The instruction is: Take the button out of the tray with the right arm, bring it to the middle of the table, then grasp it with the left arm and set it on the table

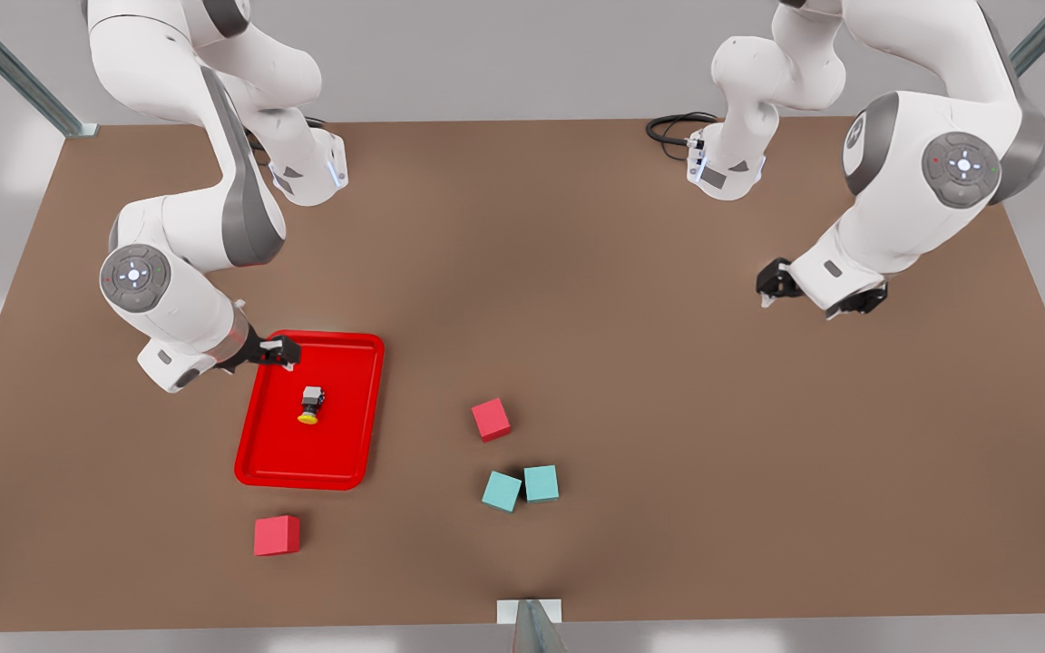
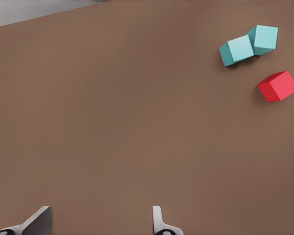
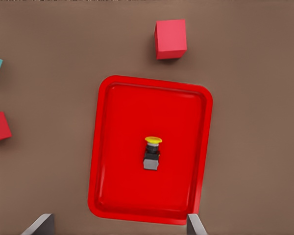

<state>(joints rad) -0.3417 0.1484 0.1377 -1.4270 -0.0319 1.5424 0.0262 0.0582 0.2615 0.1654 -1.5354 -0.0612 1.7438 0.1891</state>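
Hovering wide open, right tool (image 1: 279, 351) above tray (image 1: 259, 453), holding nothing.

Counts: 1 counter (image 1: 631, 381) is carrying everything. 1 tray (image 1: 259, 449) is sitting on it, w/ 1 button (image 1: 310, 404) lying inside. 4 cubes are showing in the front view: 2 red cubes (image 1: 491, 419) (image 1: 276, 535) and 2 teal cubes (image 1: 502, 491) (image 1: 541, 482). 2 arms are reaching over the counter, i.e. right gripper (image 1: 279, 352) and left gripper (image 1: 817, 295).
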